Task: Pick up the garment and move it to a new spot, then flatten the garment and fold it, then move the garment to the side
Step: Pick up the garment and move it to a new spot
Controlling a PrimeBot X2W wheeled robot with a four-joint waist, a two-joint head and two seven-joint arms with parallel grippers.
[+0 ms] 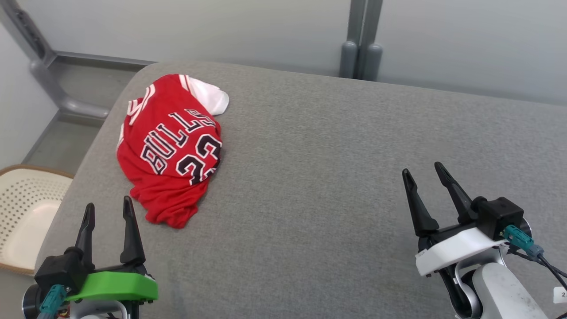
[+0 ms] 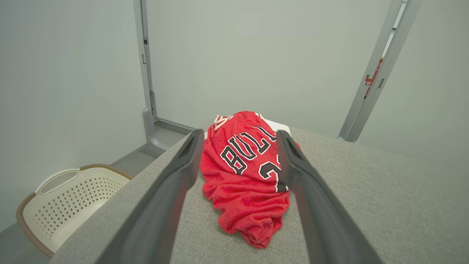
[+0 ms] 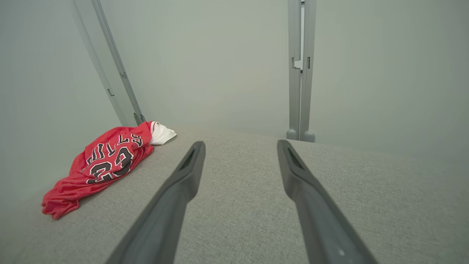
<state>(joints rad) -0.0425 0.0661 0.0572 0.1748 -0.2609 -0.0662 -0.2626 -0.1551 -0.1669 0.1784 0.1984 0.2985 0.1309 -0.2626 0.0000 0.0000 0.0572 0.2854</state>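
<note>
On the grey worktop, a crumpled red Bulls jersey; left gripper and right gripper wide, empty.

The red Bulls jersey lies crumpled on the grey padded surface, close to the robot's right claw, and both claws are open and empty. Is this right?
Not quite. The red Bulls jersey lies close to the left claw, not the right claw, as the head view shows. The rest holds: crumpled on the grey padded surface, both claws open and empty.
</note>
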